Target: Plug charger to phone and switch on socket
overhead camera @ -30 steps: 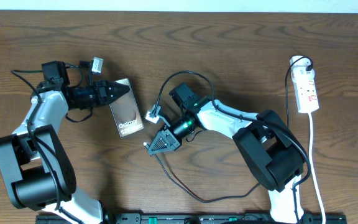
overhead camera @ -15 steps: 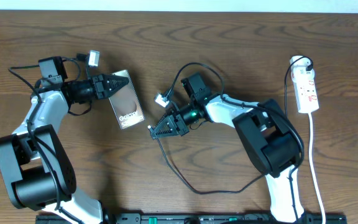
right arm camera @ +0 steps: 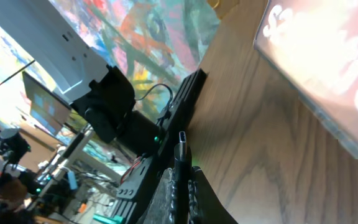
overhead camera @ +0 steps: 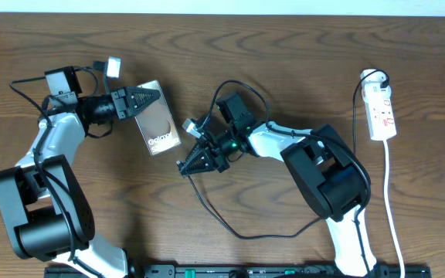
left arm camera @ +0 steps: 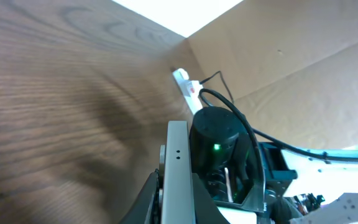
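The left gripper (overhead camera: 151, 98) is reaching rightward, its fingers clamping the far end of the phone (overhead camera: 161, 127), whose long axis is running slightly tilted, lettering end nearer the bases. The right gripper (overhead camera: 184, 164) is stretching leftward, its fingers pinching the charger (right arm camera: 182, 140), with the plug tip pointing toward the phone. The socket (overhead camera: 382, 108) is lying on the tabletop (overhead camera: 284, 62) at far right.

We see a brown wood-grain tabletop (overhead camera: 230, 62); a black rail (overhead camera: 230, 270) lines one edge, and cardboard panels (left arm camera: 291, 56) stand beyond another.
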Controlling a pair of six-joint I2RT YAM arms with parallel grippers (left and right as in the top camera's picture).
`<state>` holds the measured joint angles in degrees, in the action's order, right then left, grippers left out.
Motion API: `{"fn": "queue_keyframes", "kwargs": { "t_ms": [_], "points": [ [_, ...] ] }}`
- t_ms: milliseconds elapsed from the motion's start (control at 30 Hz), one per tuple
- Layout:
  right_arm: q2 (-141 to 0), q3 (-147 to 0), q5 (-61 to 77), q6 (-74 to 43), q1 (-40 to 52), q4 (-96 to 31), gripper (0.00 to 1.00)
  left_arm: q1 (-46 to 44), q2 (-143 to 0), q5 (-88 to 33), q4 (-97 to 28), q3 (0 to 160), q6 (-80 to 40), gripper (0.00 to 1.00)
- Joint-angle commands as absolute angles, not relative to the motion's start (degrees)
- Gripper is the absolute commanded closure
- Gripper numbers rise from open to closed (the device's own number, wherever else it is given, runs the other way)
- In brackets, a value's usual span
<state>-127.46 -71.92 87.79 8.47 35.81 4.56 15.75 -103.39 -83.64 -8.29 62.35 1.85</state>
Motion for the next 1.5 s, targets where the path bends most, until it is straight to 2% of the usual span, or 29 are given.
{"fn": "queue_keyframes", "kwargs": {
  "t_ms": [0, 300, 700, 1467],
  "points": [
    [-127.9, -72.0, 88.8, 6.6, 35.8, 5.4, 0.99, 16.1, -103.0, -88.5, -8.0, 63.0, 1.1, 0.93],
    [-127.9, -72.0, 85.6, 1.4, 35.8, 6.7, 0.99, 16.1, -103.0, -88.5, -7.9, 63.0, 0.1, 0.93],
    [-127.9, -72.0, 80.4, -10.7, 35.9, 16.4, 0.99, 16.1, -103.0, -88.4, -2.1, 63.0, -5.1, 0.93],
    [-127.9, -72.0, 79.2, -13.3, 36.1, 19.6, 0.99, 15.9, -103.0, -87.9, -1.4, 63.0, -5.3, 0.93]
  ]
}}
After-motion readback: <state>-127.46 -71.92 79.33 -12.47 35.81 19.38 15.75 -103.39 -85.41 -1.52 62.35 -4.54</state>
